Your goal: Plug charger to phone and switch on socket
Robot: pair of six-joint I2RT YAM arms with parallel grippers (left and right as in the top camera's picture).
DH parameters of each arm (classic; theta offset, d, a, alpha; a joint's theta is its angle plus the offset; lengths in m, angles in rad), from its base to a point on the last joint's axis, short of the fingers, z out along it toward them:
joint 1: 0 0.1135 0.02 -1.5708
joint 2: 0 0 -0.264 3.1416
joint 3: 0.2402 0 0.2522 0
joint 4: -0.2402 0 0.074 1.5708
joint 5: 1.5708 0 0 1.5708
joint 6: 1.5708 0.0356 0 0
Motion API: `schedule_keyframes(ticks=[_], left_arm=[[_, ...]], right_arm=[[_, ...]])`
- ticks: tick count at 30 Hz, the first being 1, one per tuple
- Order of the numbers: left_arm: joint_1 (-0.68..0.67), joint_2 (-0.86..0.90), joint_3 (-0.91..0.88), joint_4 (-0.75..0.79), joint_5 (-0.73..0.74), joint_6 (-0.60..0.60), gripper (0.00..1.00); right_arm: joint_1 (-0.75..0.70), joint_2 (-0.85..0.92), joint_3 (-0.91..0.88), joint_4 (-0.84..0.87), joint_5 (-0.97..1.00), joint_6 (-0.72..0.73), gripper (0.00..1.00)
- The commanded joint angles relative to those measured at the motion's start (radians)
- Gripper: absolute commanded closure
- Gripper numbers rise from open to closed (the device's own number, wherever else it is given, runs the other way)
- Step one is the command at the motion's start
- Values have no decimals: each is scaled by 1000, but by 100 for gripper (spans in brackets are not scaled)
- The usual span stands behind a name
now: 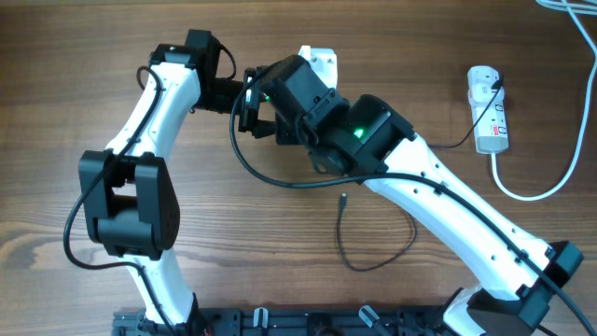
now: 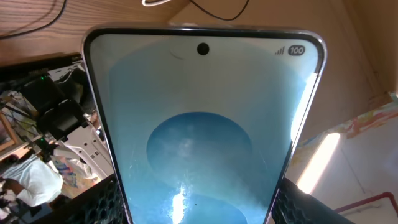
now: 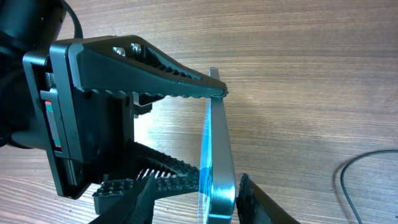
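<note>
The phone has a bright cyan screen and fills the left wrist view. My left gripper is shut on its two long edges and holds it on edge above the table. In the right wrist view the phone shows edge-on between the left gripper's fingers. My right gripper is open and straddles the phone's near end. In the overhead view both grippers meet at top centre and hide the phone. The charger lies loose, its tip on the table. Its plug sits in the socket.
The socket's thick white cord loops along the right edge of the table. A white object peeks out behind the right wrist. A stretch of black cable lies on the wood to the right of the phone.
</note>
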Motion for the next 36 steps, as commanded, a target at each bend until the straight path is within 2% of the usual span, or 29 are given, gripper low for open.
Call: schedule_keyframes(ticks=[1, 3, 8, 11, 14, 24, 32, 36], left_arm=[[-1, -39, 19, -3, 58, -4, 26], [-1, -39, 19, -3, 58, -4, 26], [-1, -39, 19, -3, 62, -5, 26], [-1, -39, 19, -3, 74, -4, 26], [-1, -39, 19, -3, 81, -1, 26], [-1, -39, 19, -3, 80, 3, 26], [-1, -39, 19, -3, 80, 7, 26], [-1, -39, 19, 5, 80, 7, 24]], right_arm=[[3, 15, 12, 5, 37, -1, 58], [3, 15, 12, 5, 53, -5, 64], [3, 15, 12, 15, 65, -5, 64], [3, 18, 12, 19, 65, -5, 69], [3, 24, 11, 22, 64, -5, 69], [3, 33, 11, 28, 65, -5, 80], [3, 33, 11, 27, 64, -4, 84], [3, 33, 11, 26, 64, -4, 91]])
